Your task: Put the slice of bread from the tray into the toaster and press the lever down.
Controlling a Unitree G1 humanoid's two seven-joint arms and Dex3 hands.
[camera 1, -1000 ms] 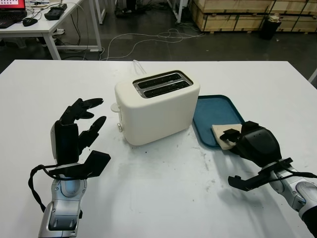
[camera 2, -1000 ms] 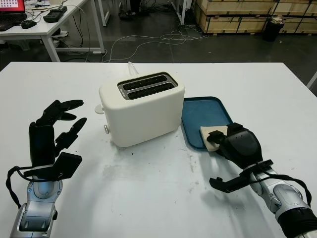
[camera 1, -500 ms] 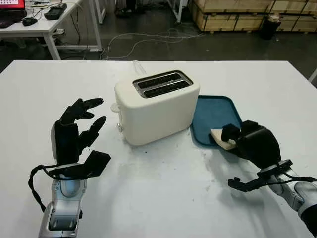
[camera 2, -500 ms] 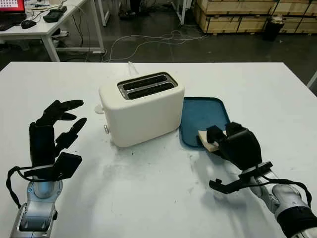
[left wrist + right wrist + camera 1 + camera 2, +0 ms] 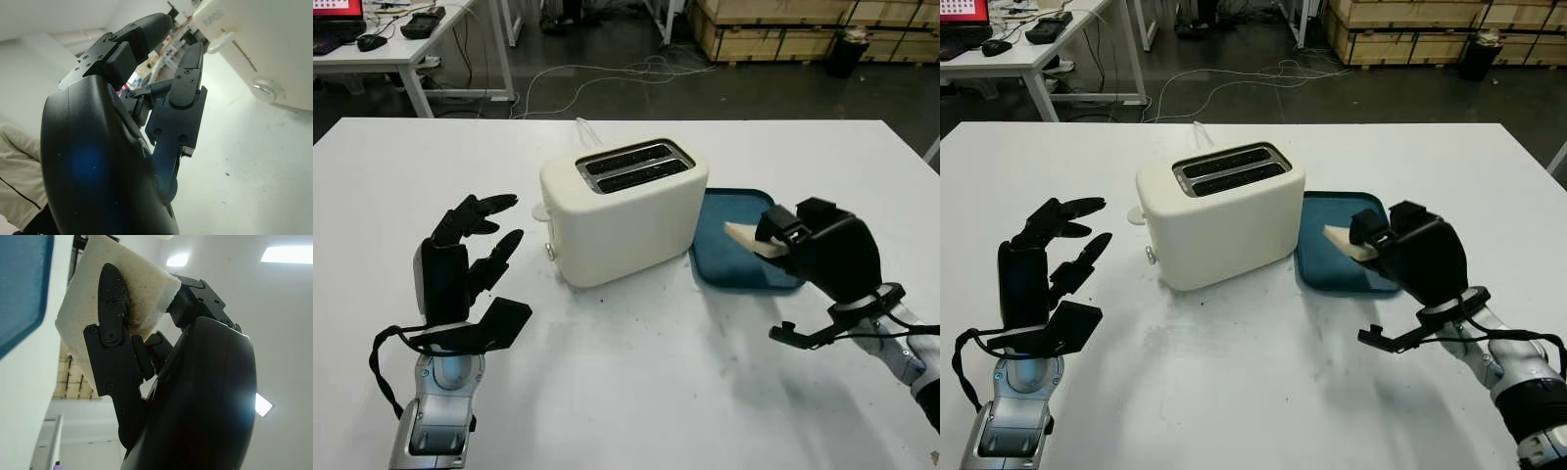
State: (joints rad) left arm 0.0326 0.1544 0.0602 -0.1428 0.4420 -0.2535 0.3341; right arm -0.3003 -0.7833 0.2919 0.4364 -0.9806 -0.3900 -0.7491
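Note:
My right hand (image 5: pixel 781 235) is shut on the pale slice of bread (image 5: pixel 742 236), holding it in the air above the blue tray (image 5: pixel 736 217), to the right of the toaster. The bread (image 5: pixel 142 298) is pinched between black fingers (image 5: pixel 114 298) in the right wrist view. The cream two-slot toaster (image 5: pixel 622 211) stands mid-table, its slots (image 5: pixel 634 165) bare and its lever (image 5: pixel 540 211) on the left end, raised. My left hand (image 5: pixel 470 250) is open, held upright left of the toaster; the lever (image 5: pixel 221 41) and a round knob (image 5: pixel 266 89) show beyond it in the left wrist view.
The white table (image 5: pixel 636 392) reaches wide in front of the toaster. A white cable (image 5: pixel 584 131) runs off behind the toaster. Beyond the table's far edge are a desk (image 5: pixel 382 44), floor cables and wooden crates (image 5: pixel 773 24).
My right hand has lifted the slice of bread off the tray's front corner and carried it up and slightly back. The left hand has not moved.

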